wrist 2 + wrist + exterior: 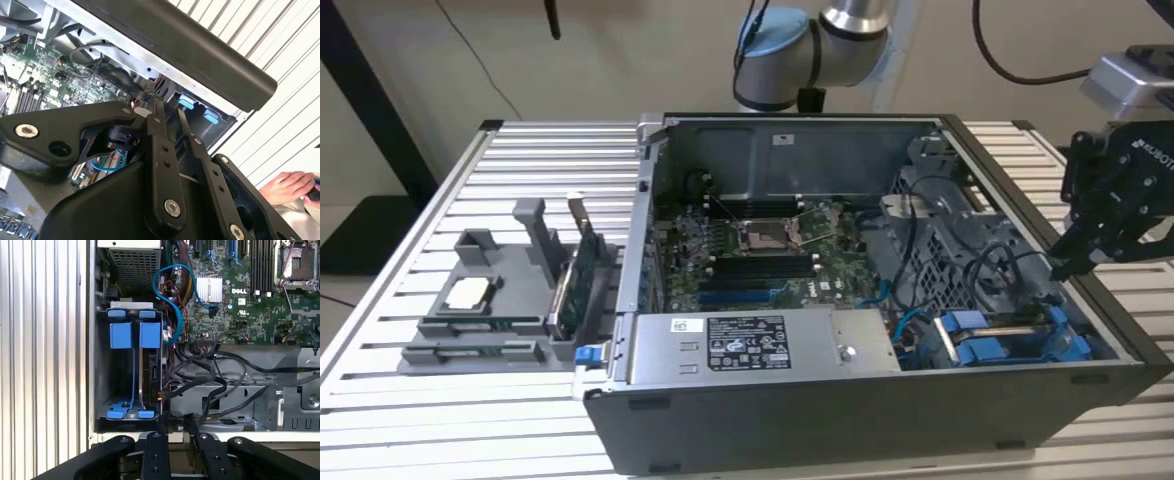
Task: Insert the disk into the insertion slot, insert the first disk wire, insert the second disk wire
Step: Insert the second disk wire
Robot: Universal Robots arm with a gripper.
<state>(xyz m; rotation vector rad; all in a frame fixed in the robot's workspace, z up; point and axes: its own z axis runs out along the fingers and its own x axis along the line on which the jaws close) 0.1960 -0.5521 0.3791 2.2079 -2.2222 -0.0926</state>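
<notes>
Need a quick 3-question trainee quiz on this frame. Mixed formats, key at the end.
1. True or false: in the exterior view, the gripper hangs over the parts holder.
2. Multiple choice: the slot's plastic fittings are A) red, B) blue, C) yellow.
3. Fill in: the parts holder stands on the table at the exterior view's ____ of the case.

Key:
1. False. It hangs by the case's wall at the exterior view's right.
2. B.
3. left.
</notes>
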